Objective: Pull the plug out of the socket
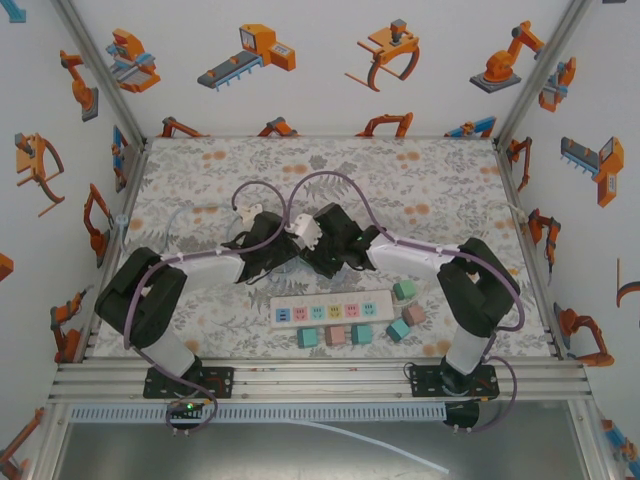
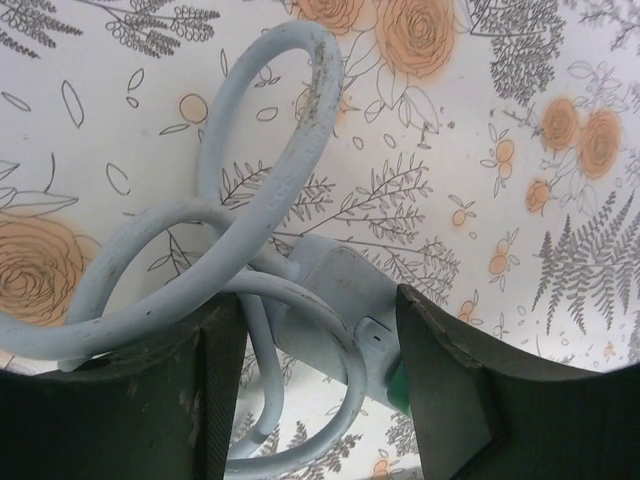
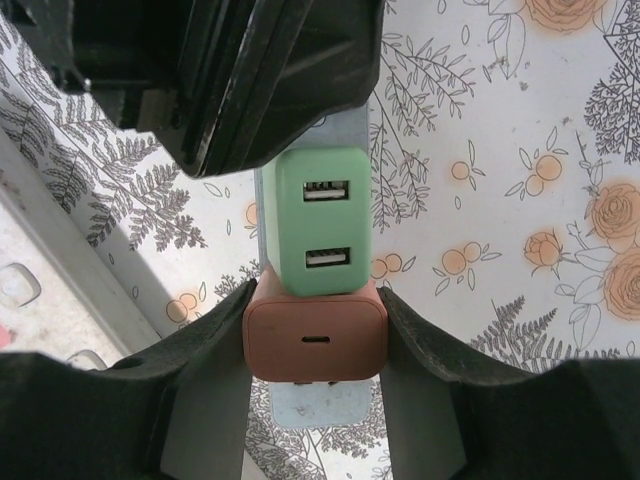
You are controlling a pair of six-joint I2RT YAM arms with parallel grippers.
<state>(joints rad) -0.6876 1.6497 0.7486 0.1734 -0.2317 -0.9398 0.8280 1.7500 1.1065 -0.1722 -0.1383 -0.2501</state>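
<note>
brown plug clamped in right end effector; green plug touching beside

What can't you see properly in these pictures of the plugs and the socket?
1. Right wrist view: the plugs' prongs. The green plug and brown plug cover the socket.
2. Left wrist view: whether the left tool grips the socket. The cable and the bottom edge hide that.
3. Top view: the held plugs' colours, too small to tell.
</note>
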